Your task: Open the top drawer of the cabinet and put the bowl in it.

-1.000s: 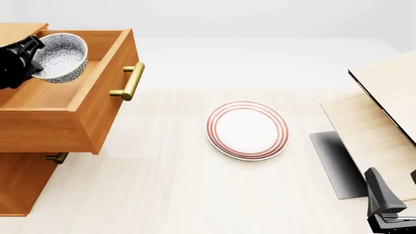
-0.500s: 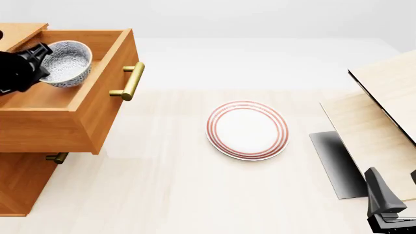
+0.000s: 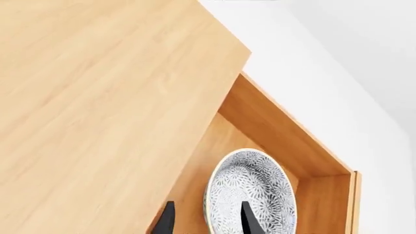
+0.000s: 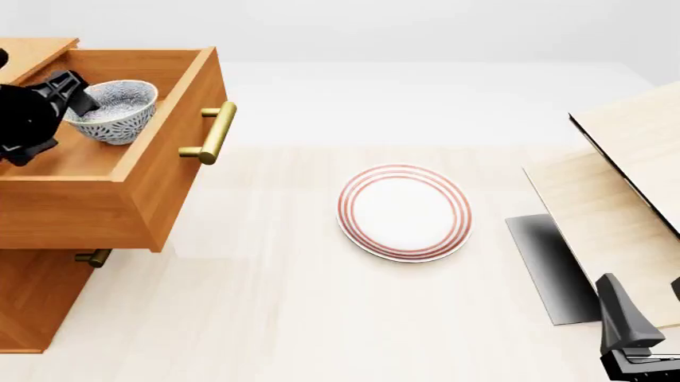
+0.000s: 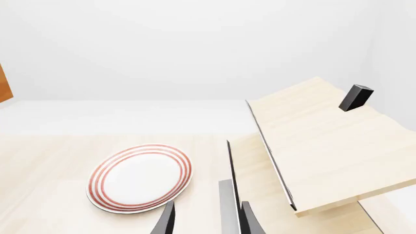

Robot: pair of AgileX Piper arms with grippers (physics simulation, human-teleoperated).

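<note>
Front view: the left gripper (image 4: 66,99) is clamping the rim of the small speckled grey-blue bowl (image 4: 117,111), now lower and nearly upright inside the pulled-out orange-brown wooden top drawer (image 4: 159,171) (tilted a second ago). The right gripper (image 5: 204,219) is idling with fingers apart, unmoved, near the red-ringed white plate (image 4: 404,212).

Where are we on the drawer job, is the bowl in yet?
Done: the top drawer of the cabinet stands pulled out. In hand: the left gripper grips the bowl's rim, with the bowl low inside the drawer; whether it rests on the floor is unclear. Left: release and withdraw. The right gripper is idle near the plate.
</note>
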